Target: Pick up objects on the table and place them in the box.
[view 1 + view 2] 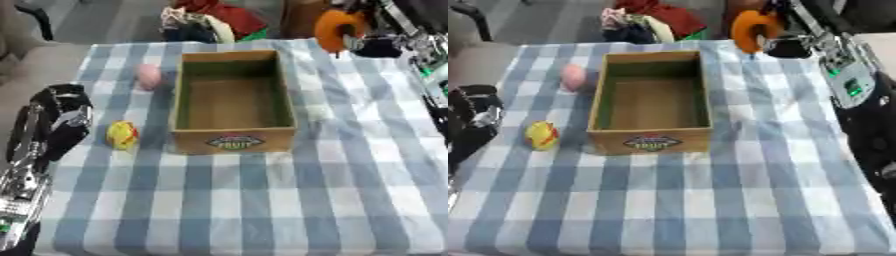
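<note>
The cardboard box sits open near the middle of the blue and white checked tablecloth, its long side running away from the robot and a printed label on the near wall. Nothing shows inside it.

2 loose things lie on the cloth to the left of the box. The pink object, rounded and egg-like, rests beside the far left corner of the box, just apart from its wall. The yellow object, about as big and marked with a bit of red, lies near the front left corner of the box, again not touching it.

The left hand comes in at the left edge of the table, black with silver glints, raised a little over the cloth's border. It is nearest the yellow object, which lies just to its right and slightly nearer the robot; the pink one is farther off, up and to the right of it. The hand touches neither. I cannot tell whether its fingers are spread or curled.

The right hand is up at the far right corner, by the table's edge, with an orange object at it; the black fingers seem wrapped on the orange shape, though the hold is hard to read. It lies well apart from both things left of the box.
</note>
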`<move>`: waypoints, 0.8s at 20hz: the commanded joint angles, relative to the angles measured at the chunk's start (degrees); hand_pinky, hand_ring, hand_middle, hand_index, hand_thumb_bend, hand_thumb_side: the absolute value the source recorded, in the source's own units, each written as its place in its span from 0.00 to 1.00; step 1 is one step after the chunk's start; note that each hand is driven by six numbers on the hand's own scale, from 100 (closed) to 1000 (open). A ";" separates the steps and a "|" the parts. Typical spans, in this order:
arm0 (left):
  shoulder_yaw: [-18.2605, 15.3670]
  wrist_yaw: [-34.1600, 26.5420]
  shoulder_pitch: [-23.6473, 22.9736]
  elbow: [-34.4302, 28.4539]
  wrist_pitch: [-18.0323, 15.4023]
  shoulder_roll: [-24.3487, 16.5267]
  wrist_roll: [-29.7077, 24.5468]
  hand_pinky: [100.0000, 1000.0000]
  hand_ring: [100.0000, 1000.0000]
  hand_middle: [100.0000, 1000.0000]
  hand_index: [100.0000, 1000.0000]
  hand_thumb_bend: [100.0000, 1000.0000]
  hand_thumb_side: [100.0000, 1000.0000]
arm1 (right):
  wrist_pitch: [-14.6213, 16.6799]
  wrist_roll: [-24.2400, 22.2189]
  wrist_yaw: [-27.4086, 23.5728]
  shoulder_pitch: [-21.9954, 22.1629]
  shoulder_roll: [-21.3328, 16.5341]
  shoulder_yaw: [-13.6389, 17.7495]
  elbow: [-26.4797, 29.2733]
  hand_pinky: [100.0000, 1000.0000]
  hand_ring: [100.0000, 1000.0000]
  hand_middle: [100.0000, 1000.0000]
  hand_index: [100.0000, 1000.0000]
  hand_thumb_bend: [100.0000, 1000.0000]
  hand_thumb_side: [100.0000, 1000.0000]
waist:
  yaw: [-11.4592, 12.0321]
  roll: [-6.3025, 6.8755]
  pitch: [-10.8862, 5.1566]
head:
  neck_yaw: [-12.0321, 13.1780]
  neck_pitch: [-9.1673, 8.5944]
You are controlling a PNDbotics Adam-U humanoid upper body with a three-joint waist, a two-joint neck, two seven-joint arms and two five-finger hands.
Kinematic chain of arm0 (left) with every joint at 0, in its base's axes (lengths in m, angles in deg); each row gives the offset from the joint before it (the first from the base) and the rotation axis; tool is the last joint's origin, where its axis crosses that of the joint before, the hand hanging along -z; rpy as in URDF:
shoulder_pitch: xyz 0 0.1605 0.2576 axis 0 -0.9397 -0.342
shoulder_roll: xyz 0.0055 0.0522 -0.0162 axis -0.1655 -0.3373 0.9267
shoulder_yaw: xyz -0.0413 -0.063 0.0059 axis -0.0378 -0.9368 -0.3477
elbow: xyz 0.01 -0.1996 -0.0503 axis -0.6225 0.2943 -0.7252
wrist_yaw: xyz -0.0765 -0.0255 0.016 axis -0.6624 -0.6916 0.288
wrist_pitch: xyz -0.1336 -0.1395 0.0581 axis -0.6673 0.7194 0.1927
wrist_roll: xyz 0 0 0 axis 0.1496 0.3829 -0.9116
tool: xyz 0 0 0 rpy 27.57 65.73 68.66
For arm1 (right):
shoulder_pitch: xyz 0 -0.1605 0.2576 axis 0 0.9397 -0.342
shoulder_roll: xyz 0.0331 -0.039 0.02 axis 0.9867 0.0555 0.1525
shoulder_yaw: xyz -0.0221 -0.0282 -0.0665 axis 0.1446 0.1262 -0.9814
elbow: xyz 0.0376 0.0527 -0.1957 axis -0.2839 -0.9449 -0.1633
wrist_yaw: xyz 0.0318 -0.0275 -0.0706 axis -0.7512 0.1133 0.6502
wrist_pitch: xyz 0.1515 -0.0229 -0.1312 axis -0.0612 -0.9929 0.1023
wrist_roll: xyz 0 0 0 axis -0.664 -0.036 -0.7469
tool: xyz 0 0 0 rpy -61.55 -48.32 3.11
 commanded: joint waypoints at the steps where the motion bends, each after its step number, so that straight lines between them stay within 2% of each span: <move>1: 0.19 -0.12 1.27 -0.96 -0.09 -0.67 -0.44 0.74 0.62 0.63 0.66 0.00 0.15 | 1.42 -0.91 1.82 -2.46 1.71 -0.32 -0.94 0.52 0.67 0.09 0.17 0.00 0.00 | 0.66 -0.09 -0.69 | -1.17 -0.39; 8: 0.64 -0.31 2.08 -1.13 -0.04 -0.34 -0.94 0.74 0.62 0.63 0.66 0.00 0.14 | 2.62 -1.88 8.57 -3.11 8.06 0.13 -5.26 0.53 0.68 0.11 0.21 0.00 0.00 | 2.71 0.12 -0.27 | -2.98 -0.94; 11: 0.86 -0.31 2.18 -1.04 -0.05 -0.15 -1.17 0.74 0.62 0.63 0.66 0.00 0.15 | 3.04 -1.84 11.79 -2.90 10.59 0.43 -6.98 0.54 0.70 0.15 0.27 0.00 0.00 | 3.03 0.16 -0.18 | -3.44 -1.12; 13: 0.91 -0.30 2.22 -0.97 -0.05 -0.09 -1.25 0.74 0.62 0.63 0.66 0.00 0.15 | 3.67 -1.60 13.97 -2.72 11.57 0.41 -7.72 0.57 0.72 0.28 0.45 0.00 0.03 | 3.09 0.20 -0.14 | -3.55 -1.15; 14: 0.90 -0.30 2.23 -0.94 -0.05 -0.09 -1.25 0.74 0.62 0.63 0.66 0.00 0.15 | 4.03 -1.43 15.02 -2.62 11.90 0.38 -8.02 0.62 0.78 0.46 0.64 0.00 0.04 | 3.09 0.22 -0.12 | -3.55 -1.16; 15: 0.88 -0.30 2.22 -0.92 -0.04 -0.09 -1.23 0.74 0.62 0.63 0.66 0.00 0.15 | 4.55 -1.68 16.09 -2.50 12.07 0.20 -8.26 0.65 0.82 0.56 0.75 0.00 0.05 | 3.02 0.24 -0.09 | -3.46 -1.21; 16: 0.85 -0.29 2.20 -0.90 -0.03 -0.11 -1.21 0.74 0.62 0.63 0.66 0.00 0.15 | 5.08 -2.24 16.90 -2.42 12.13 0.13 -8.44 0.67 0.84 0.64 0.81 0.00 0.05 | 2.92 0.27 -0.07 | -3.37 -1.24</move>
